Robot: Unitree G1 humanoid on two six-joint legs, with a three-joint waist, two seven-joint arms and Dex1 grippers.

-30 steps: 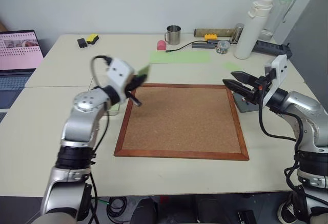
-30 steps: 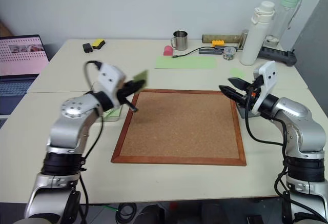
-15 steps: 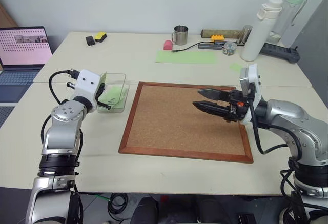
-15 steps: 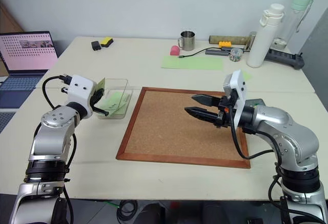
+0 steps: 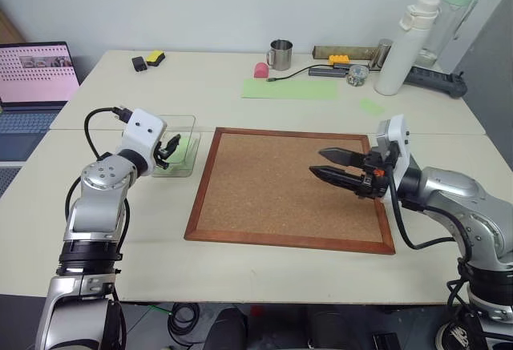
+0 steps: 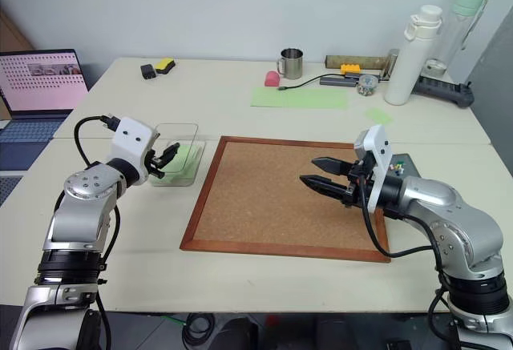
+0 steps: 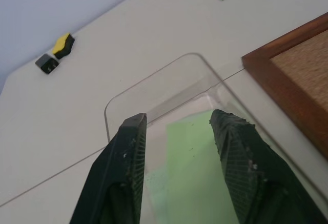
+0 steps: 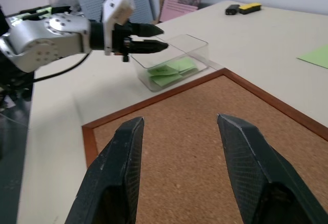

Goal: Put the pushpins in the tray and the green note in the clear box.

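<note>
i see a pale beige surface [image 5: 240, 266] made of sections pushed together, against a plain light wall. i take the cork board [image 5: 292, 187], with its reddish wood frame, as my landmark near the middle.

just beside the board on the robot's left stands the clear box [image 5: 178, 154], and the green note [image 7: 192, 172] lies flat inside it. my left pincer [image 5: 170, 147] hovers at the box's near rim with its fingers [image 7: 130, 155] spread apart and nothing between them.

my right pincer [image 5: 329, 166] hangs above the board's right half, pointing toward the box, jaws parted and empty. the grey tray [image 6: 405, 163] sits just off the board's right edge, mostly hidden behind that arm; tiny coloured specks show in it, but i cannot tell whether they are the pushpins.

beyond the board's far edge lies a long green sheet [image 5: 289, 88], and a small green slip [image 5: 371, 106] lies right of it. further back stand a metal mug [image 5: 280, 54], a pink lump [image 5: 261, 70], a white bottle [image 5: 399, 46] and a clear bottle with a green cap [image 5: 450, 14]. well off the board's far left corner lie a small black and yellow pair [image 5: 149, 60], and an open laptop [image 5: 36, 74] sits farther left.
</note>
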